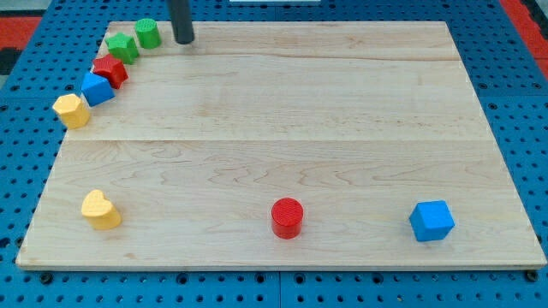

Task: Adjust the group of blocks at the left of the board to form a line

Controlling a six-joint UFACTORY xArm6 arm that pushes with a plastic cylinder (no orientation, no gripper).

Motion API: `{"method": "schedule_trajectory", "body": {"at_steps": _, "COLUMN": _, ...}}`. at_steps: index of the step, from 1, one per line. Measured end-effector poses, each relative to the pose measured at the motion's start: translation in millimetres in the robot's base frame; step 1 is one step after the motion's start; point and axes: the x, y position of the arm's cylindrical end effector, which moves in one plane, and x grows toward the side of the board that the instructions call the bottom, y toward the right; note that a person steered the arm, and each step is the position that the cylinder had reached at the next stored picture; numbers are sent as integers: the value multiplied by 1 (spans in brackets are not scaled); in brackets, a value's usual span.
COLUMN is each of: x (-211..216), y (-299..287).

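Overhead, slightly angled: a pale wooden worktop (282, 128) sits on a blue pegboard (17, 171). At the worktop's top edge, toward its top-left corner, a dark rod comes down, and my tip (184, 40) rests on the wood just to the right of a green cylinder (147, 33), close but not touching it. No hand is fitted, so nothing can be said about apart or together.

Five blocks run in a gently curved row from the top-left corner down the left edge. From the top: the green cylinder, then a green star-like block (123, 47), a red block (110, 71) of unclear angular shape, a blue block (97, 88), and a yellow hexagonal block at the left edge. Neighbours stand touching or just beside each other.

Well apart from that row, three more blocks lie along the bottom edge: a yellow heart-shaped block (101, 210) near the bottom-left corner, a red cylinder (287, 216) around the middle, and a blue cube (431, 221) toward the bottom-right corner
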Motion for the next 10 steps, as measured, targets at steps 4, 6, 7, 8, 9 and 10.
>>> {"method": "schedule_trajectory", "body": {"at_steps": 4, "x": 9, "y": 31}}
{"method": "schedule_trajectory", "body": {"at_steps": 6, "x": 233, "y": 84}}
{"method": "schedule_trajectory", "body": {"at_steps": 7, "x": 271, "y": 7}}
{"method": "schedule_trajectory", "body": {"at_steps": 8, "x": 273, "y": -85}}
{"method": "schedule_trajectory", "body": {"at_steps": 9, "x": 272, "y": -135}}
{"method": "schedule_trajectory", "body": {"at_steps": 10, "x": 268, "y": -138}}
